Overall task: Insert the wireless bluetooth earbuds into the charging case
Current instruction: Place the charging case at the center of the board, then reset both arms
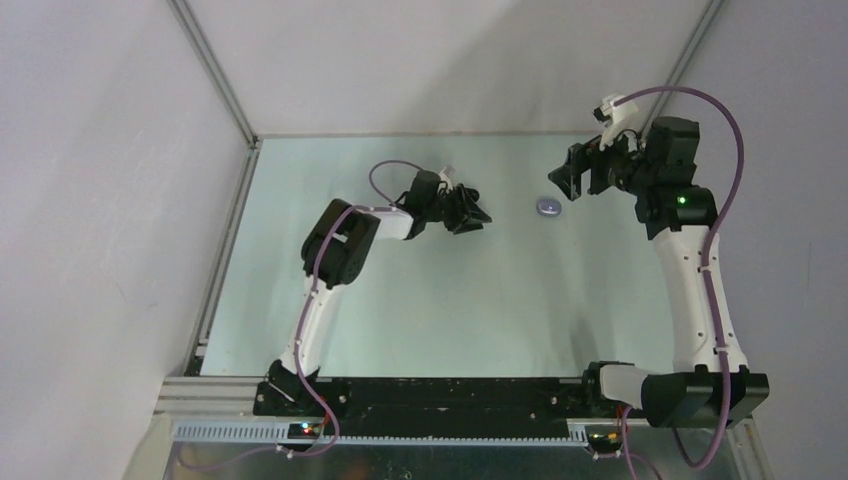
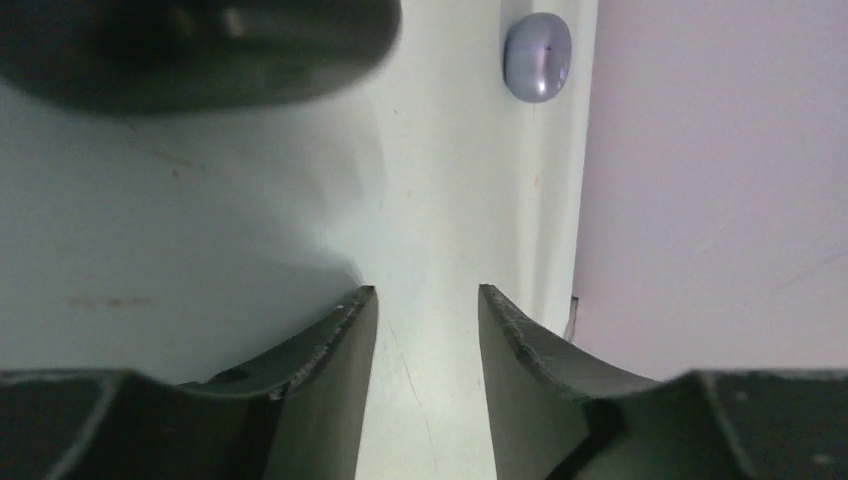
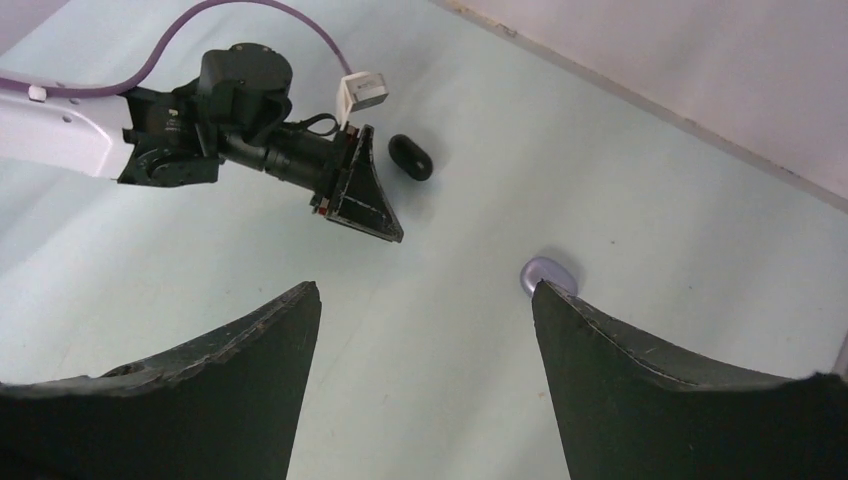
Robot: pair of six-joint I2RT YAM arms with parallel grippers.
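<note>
From the top camera: lying on the pale green tabletop (image 1: 400,320), toward the far right, a pale lilac rounded earbud (image 1: 548,206) charging case, glossy, just beside the black two-finger right gripper (image 1: 570,182) and not touching it. Farther left, well apart from that case, the black left gripper (image 1: 468,212), low over the table. A black charging case partly behind it; no loose bud to be seen here.

From the left wrist: fingers parted, bare table between the tips (image 2: 428,295), pinching nothing. Lilac case (image 2: 538,57) lying ahead and to the right of the finger line. Across the upper left, a dark blur (image 2: 200,40), too soft to name.

From the right wrist: jaws spread wide and empty, hovering above the table (image 3: 425,290). Lilac case (image 3: 545,272) right at the inner edge of the finger on the picture's right, partly cut off by it. Beyond, a glossy black rounded earbud (image 3: 410,157) charging case resting just past the left gripper's tip, apart from it.

Judging by look: light, hard-shelled, rounded and slick — likely to squirt sideways or skid under a crooked pinch. Best taken across the narrow width, pads square to the long sides, closing slowly and low to the table. Little risk of crushing — much of flicking away.
</note>
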